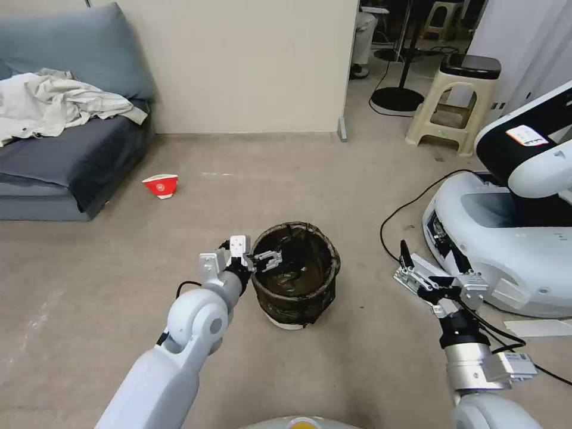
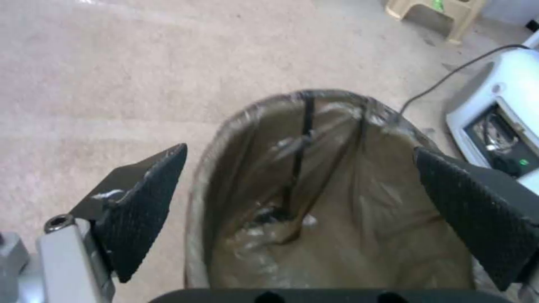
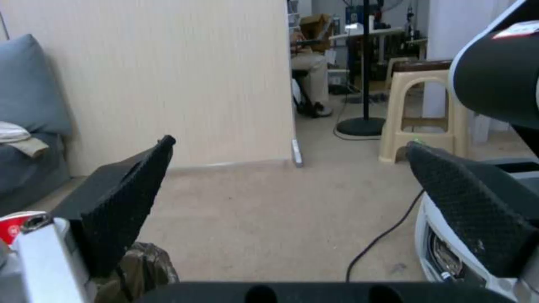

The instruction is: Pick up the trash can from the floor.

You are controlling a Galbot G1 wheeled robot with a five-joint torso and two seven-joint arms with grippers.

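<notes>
Left tool (image 1: 253, 257), fingers apart, straddles the trash can (image 1: 296, 275) rim; right tool (image 1: 417, 271) hovers apart beside it.

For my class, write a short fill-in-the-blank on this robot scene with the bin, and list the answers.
1. The trash can stands on the ____.
2. The left end effector, fingers open, is at the trash can's ____.
3. The right end effector is open and holds ____.
4. The red cup lies near the ____.

Answers: floor; rim; nothing; sofa
</notes>
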